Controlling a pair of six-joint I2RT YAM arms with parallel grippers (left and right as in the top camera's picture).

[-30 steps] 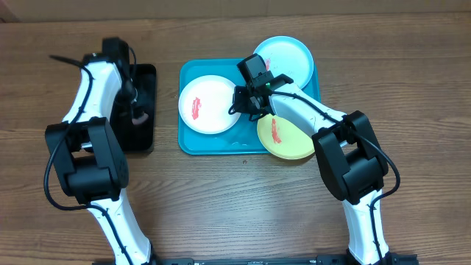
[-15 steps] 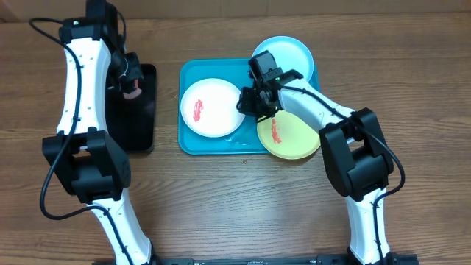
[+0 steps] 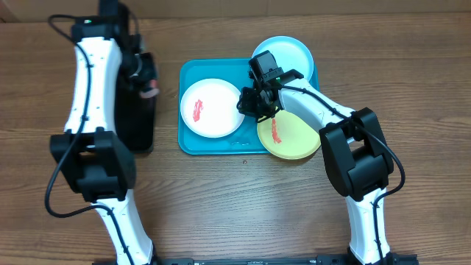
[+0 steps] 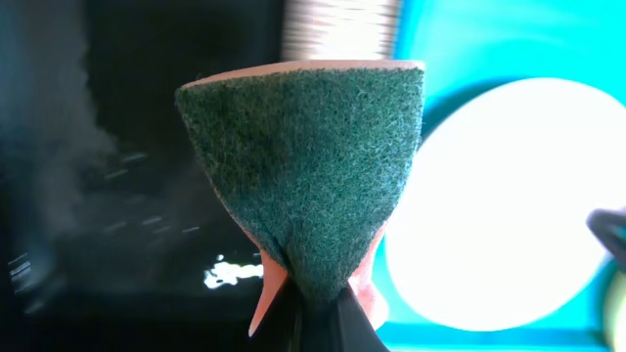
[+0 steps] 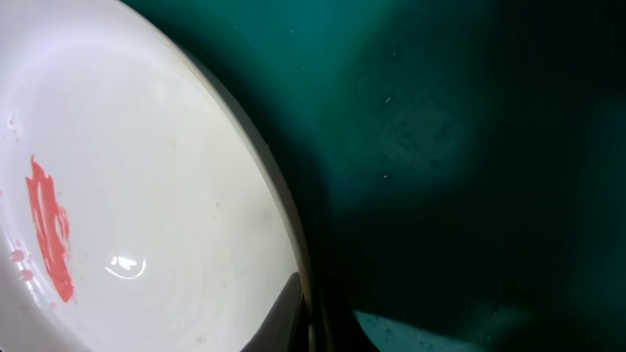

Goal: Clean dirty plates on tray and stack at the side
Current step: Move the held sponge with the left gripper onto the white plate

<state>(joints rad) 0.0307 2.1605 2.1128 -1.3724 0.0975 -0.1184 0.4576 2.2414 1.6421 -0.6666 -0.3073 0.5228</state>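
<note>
The turquoise tray (image 3: 221,143) holds the white plate (image 3: 211,107), which has a red smear. The light-blue-rimmed plate (image 3: 291,55) lies over the tray's far right corner. The yellow-green-rimmed plate (image 3: 291,136), with a red smear, lies over its near right corner. My right gripper (image 3: 248,103) is at the white plate's right rim. In the right wrist view its jaws (image 5: 311,328) pinch that rim (image 5: 284,215). My left gripper (image 3: 143,79) is shut on a green-and-pink sponge (image 4: 308,166) above the black tray (image 3: 136,118).
The black rectangular tray stands left of the turquoise tray, with a narrow strip of wooden table (image 3: 168,110) between them. The left wrist view shows the white plate (image 4: 509,205) and the turquoise tray (image 4: 489,39) to the sponge's right.
My left arm has lifted the sponge off the black tray and swung it right, toward the turquoise tray. My right gripper shifted slightly with the white plate, then held still.
</note>
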